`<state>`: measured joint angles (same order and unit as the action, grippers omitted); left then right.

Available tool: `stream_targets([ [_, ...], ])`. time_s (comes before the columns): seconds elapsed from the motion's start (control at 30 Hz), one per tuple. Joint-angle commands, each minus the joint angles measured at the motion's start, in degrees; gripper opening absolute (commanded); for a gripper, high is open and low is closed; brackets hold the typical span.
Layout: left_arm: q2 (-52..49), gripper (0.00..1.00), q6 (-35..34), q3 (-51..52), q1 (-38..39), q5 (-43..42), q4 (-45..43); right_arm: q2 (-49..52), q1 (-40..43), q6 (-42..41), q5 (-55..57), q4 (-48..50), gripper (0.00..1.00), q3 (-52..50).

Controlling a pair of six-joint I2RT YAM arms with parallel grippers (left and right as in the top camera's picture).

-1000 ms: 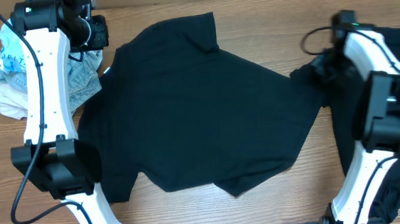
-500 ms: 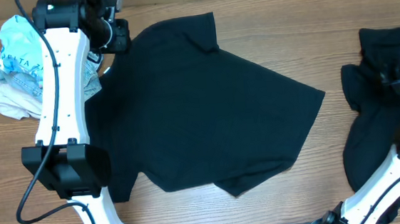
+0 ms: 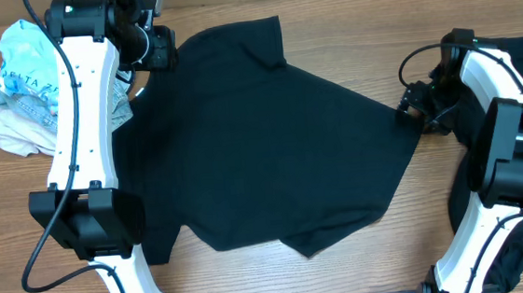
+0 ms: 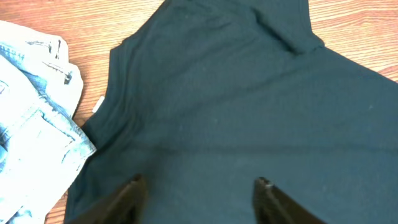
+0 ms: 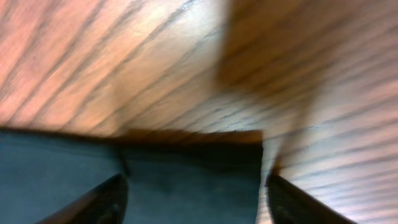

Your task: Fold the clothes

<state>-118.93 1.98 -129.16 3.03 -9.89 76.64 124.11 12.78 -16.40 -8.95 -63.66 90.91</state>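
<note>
A black T-shirt [image 3: 270, 136] lies spread flat across the middle of the wooden table [image 3: 346, 27]. My left gripper [image 3: 161, 49] hovers over its far left corner by the neck. In the left wrist view that gripper [image 4: 199, 185] stands open above the dark fabric [image 4: 236, 99], with a small white label [image 4: 98, 107] at the shirt's edge. My right gripper [image 3: 412, 108] is at the shirt's right corner. In the blurred right wrist view it [image 5: 196, 190] is open, with black cloth [image 5: 186, 180] beneath and between its fingers, not pinched.
A heap of light clothes [image 3: 14, 91], with pale denim [image 4: 31, 130] on it, lies at the far left beside my left arm. More black garments [image 3: 521, 56] are piled at the right edge, partly under my right arm.
Both grippers have opened. The left one shifted slightly right. The right arm swung out to the right edge and came back to the shirt's right corner.
</note>
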Motion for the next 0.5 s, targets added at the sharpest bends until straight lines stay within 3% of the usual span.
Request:
stream_targets([
  [0.0, 0.9, 0.63, 0.8, -0.8, 0.2, -0.7, 0.0, -0.2, 0.7, -1.8, 3.5, 1.0, 0.31, -1.7],
  [0.13, 0.9, 0.63, 0.6, -0.8, 0.2, -0.7, 0.0, -0.2, 0.7, -3.4, 2.6, 2.7, 0.04, -1.7],
  [0.2, 0.9, 0.64, 0.6, -0.8, 0.2, -0.7, -0.2, -0.2, 0.7, -3.4, 2.2, 5.9, 0.04, -1.7],
  [0.3, 0.9, 0.69, 0.6, -0.8, 0.2, -0.7, -0.6, -0.2, 1.8, -3.4, -1.3, 22.3, 0.04, -0.8],
  [0.47, 0.9, 0.75, 0.6, -0.8, 0.2, -0.7, -1.0, -0.2, 3.6, -3.6, -3.6, 38.1, 0.04, 4.9],
])
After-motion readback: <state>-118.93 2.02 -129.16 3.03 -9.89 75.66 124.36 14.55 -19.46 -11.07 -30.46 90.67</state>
